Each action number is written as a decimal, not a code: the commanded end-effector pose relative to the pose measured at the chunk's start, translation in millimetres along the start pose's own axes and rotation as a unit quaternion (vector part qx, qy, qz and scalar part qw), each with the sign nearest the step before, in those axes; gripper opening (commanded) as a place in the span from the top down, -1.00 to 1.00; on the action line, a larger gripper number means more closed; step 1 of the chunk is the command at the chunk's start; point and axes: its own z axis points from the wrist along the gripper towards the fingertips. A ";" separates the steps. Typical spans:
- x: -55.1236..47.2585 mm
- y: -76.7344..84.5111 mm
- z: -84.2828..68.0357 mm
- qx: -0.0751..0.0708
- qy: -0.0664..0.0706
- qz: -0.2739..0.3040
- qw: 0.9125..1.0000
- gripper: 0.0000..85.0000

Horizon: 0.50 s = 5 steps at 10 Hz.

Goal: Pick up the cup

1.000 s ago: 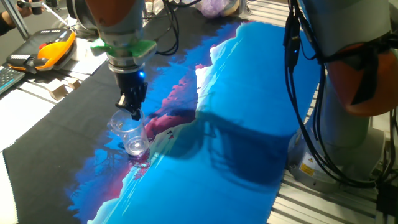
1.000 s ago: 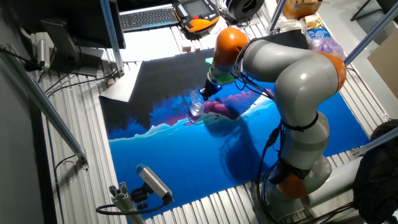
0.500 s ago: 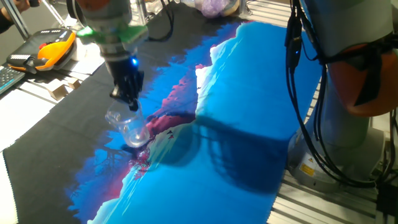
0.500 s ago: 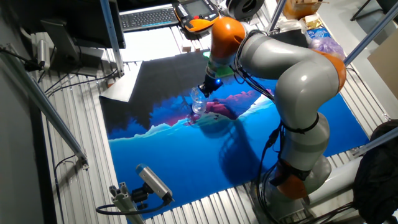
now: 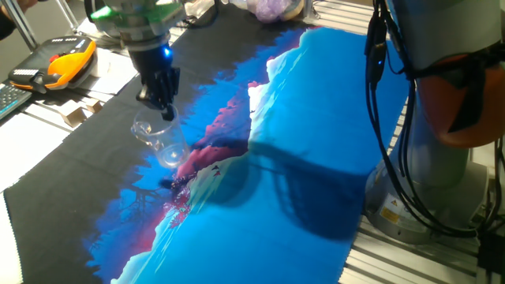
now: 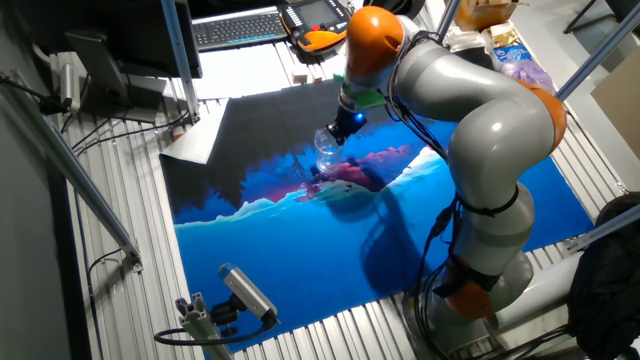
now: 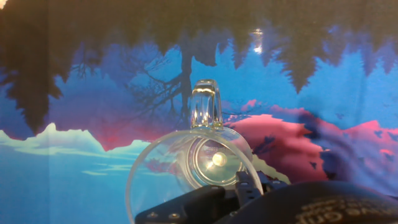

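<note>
The cup (image 5: 158, 142) is clear plastic with a thick round base. It hangs tilted from my gripper (image 5: 164, 113), above the blue and pink printed mat (image 5: 316, 118). The gripper is shut on the cup's rim. In the other fixed view the cup (image 6: 327, 153) is off the mat, just below the gripper (image 6: 342, 130). In the hand view I look into the cup's open mouth (image 7: 194, 167); a clear handle-like loop sticks out at its far side. One dark fingertip (image 7: 244, 185) sits on the near rim.
An orange teach pendant (image 5: 67, 61) and papers lie at the table's back left. A keyboard (image 6: 235, 28) is behind the mat. The arm's base and cables (image 5: 430, 158) stand at the right. A camera on a small stand (image 6: 245, 293) sits at the front edge.
The gripper has risen with the cup in it. The cup has come up off the mat and now hangs tilted above it.
</note>
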 end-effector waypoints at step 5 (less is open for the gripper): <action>-1.0 -1.4 -0.2 0.000 -0.003 0.004 1.000 1.00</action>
